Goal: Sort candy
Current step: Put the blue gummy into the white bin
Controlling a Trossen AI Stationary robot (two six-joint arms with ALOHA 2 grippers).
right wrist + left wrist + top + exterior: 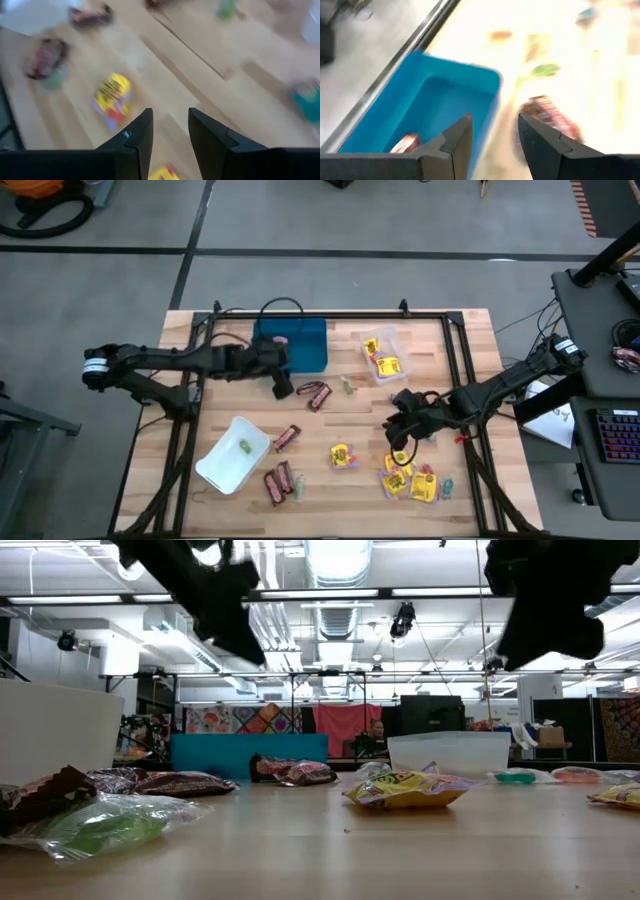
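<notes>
Candy lies scattered on the wooden table: brown-red bars [318, 394] [287, 438] [278, 482], yellow packets [342, 455] [410, 482] and a small pastel sweet [347, 385]. One bar [405, 143] lies in the blue tray [292, 343]. Two yellow packets [382, 358] lie in the clear tray, and a green sweet [243, 446] lies in the white tray [235, 452]. My left gripper [283, 389] [495, 120] hangs open at the blue tray's near corner, beside a bar [550, 112]. My right gripper [400, 435] [170, 114] is open and empty above the yellow packets [112, 100].
A black frame [330, 316] runs around the table's working area. The clear tray [385, 352] stands at the far middle, and the blue tray [250, 753] stands left of it. Bare wood [340, 420] shows between the two grippers.
</notes>
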